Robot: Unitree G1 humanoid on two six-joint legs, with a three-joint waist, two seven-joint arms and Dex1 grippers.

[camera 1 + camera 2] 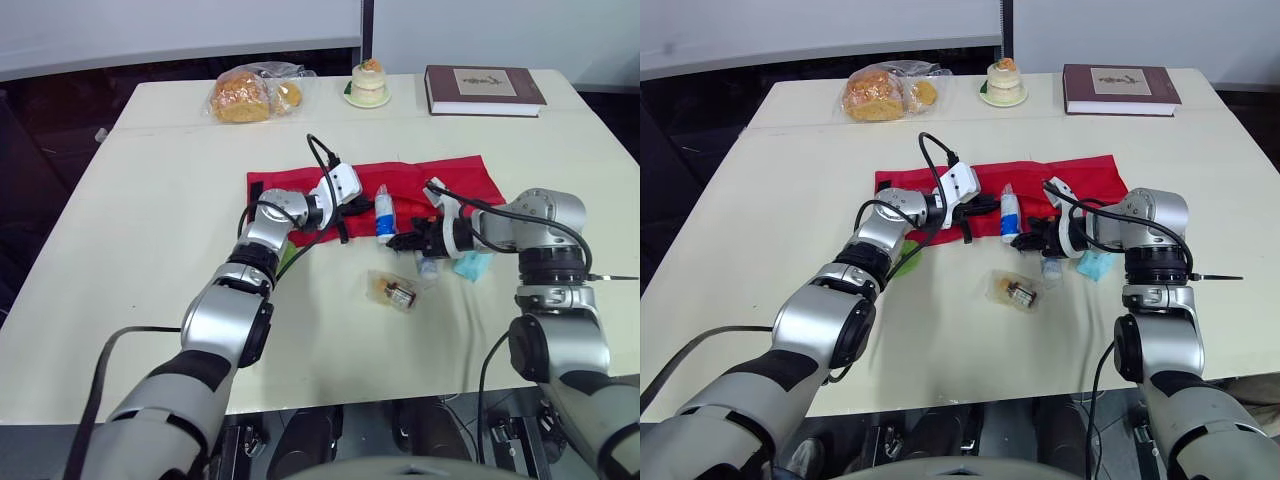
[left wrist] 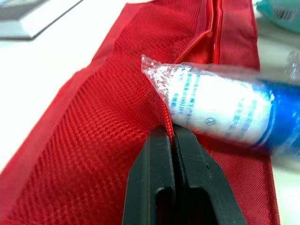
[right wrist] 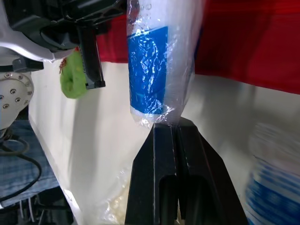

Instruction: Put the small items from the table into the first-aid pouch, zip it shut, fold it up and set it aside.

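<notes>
**Both grippers clamped: left on pouch mesh, right on tube wrapper**

Head views:
- Red pouch (image 1: 450, 185) lies flat mid-table (image 1: 150, 250).
- Wrapped tube (image 1: 385, 212) lies across the pouch's near edge, white end on the fabric, blue end towards the robot.
- Left gripper (image 1: 352, 210) is over the middle of the pouch, just left of the tube.
- Right gripper (image 1: 402, 240) comes in from the right at the tube's near end.
- Clear packet (image 1: 393, 290) with a small brown bottle inside sits on bare table, nearer the robot and apart from the pouch.
- Teal packet (image 1: 472, 265) lies just beside the right wrist.
- Far edge: bagged bread (image 1: 250, 95), cake (image 1: 367, 82) on a plate, book (image 1: 483, 90).

Left wrist view:
- Fingers pressed together, pinching a fold of the red mesh.
- The tube's white end touches the mesh just beside the fingertips.

Right wrist view:
- Fingers closed on the clear wrapper tail at the tube's blue end.
- The tube runs away from the tips onto the red fabric.
- The left gripper is beyond, beside the tube, with a green item (image 3: 72, 77) near it.
</notes>
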